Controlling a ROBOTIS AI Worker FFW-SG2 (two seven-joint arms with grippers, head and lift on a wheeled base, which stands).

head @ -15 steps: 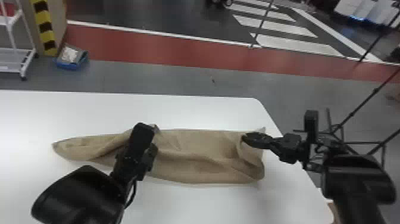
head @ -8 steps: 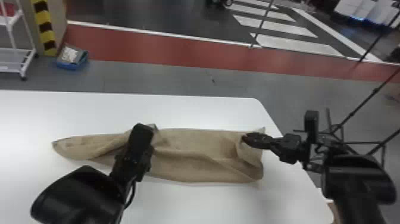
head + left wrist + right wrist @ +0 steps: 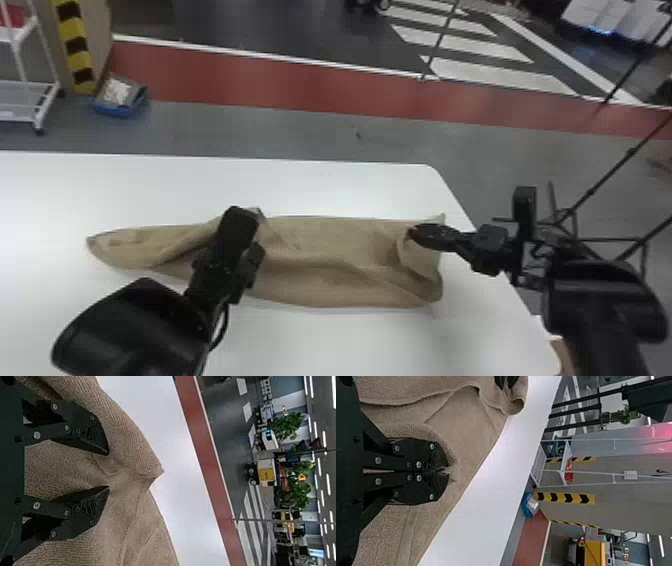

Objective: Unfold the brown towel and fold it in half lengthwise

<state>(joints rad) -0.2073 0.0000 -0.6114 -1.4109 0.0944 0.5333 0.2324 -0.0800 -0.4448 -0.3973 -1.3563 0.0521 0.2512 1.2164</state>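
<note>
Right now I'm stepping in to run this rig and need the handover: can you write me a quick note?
Left gripper: open, over the brown towel near its far edge.
Right gripper: shut on the towel near its right end.
Towel: rumpled in a long strip across the white table.
Done: right-side hold.
Left to do: left-side hold, spreading flat, lengthwise fold.

Lettering: none you can read.
Post (image 3: pixel 98 30): black-and-yellow warning stripes (image 3: pixel 75 45), which you see beyond the white table (image 3: pixel 125 190), toward its left.
Floor (image 3: pixel 275 25): white crossing stripes (image 3: pixel 500 72), beyond the white table, toward its right from you.
</note>
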